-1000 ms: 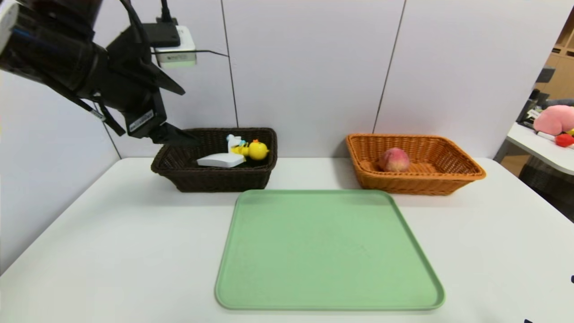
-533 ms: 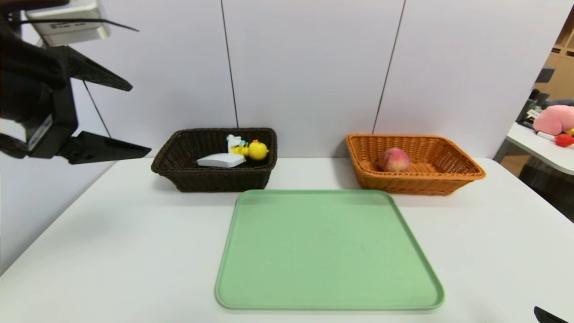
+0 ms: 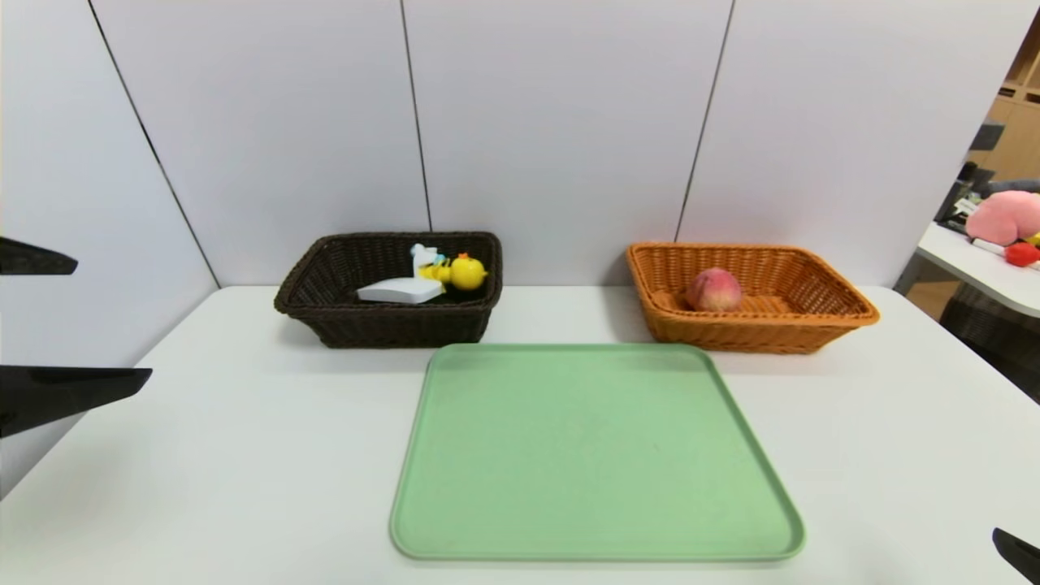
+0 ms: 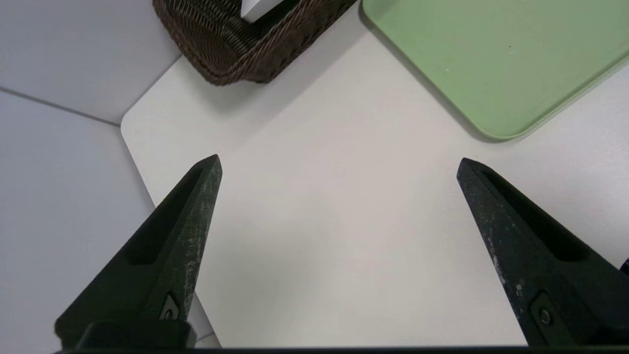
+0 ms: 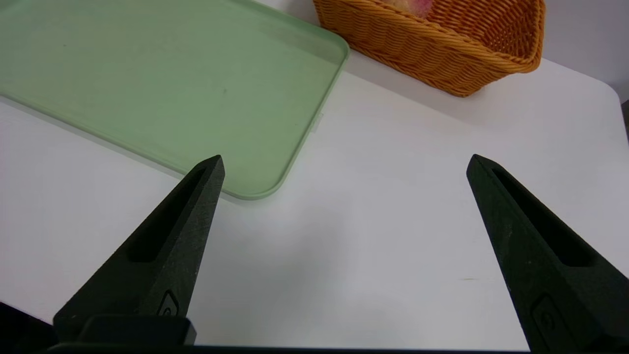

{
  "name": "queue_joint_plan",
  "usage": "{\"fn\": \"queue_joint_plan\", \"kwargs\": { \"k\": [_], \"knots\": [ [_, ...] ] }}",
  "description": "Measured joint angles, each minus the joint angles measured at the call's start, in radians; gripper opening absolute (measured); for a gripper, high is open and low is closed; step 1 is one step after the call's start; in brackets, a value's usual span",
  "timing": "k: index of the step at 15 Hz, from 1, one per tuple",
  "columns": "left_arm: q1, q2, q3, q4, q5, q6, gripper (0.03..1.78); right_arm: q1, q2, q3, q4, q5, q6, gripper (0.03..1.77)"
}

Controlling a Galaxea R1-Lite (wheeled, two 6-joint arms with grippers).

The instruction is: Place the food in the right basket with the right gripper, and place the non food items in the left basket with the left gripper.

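Pulled back from the dark basket (image 3: 390, 325), the left gripper (image 4: 340, 157) is left wide open and empty; the right gripper (image 5: 346, 156), wide open too, is parked over the worktop (image 3: 268, 455). All seems sorted.

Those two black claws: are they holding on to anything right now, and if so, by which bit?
Nothing is held: the left gripper and the right gripper both stand open over the white table.

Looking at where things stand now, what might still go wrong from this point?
The left gripper, open over the table's left side, might clip the dark brown basket if it swung back inward. The yellow duck toy lies close against the basket's right side, so a bump could perhaps tip it out.
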Motion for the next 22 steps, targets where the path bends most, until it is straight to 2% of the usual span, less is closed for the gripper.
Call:
{"fn": "queue_joint_plan", "kwargs": {
  "k": [3, 6, 9, 16, 22],
  "knots": [
    [0.006, -0.097, 0.182, -0.115, 0.075, -0.107, 1.69, -0.043, -0.023, 0.007, 0.003, 0.000, -0.009, 1.70],
    [0.023, -0.208, 0.342, -0.212, 0.097, -0.140, 1.69, -0.093, -0.047, 0.019, 0.004, 0.001, -0.011, 1.70],
    [0.067, -0.310, 0.437, -0.234, 0.102, -0.169, 1.69, -0.143, -0.067, 0.028, 0.004, 0.003, -0.010, 1.70],
    [0.096, -0.510, 0.589, -0.246, 0.103, -0.210, 1.69, -0.270, -0.112, 0.034, 0.003, 0.012, -0.010, 1.70],
    [0.157, -0.625, 0.651, -0.246, 0.082, -0.223, 1.69, -0.338, -0.212, 0.066, 0.068, 0.020, -0.006, 1.70]
  ]
}}
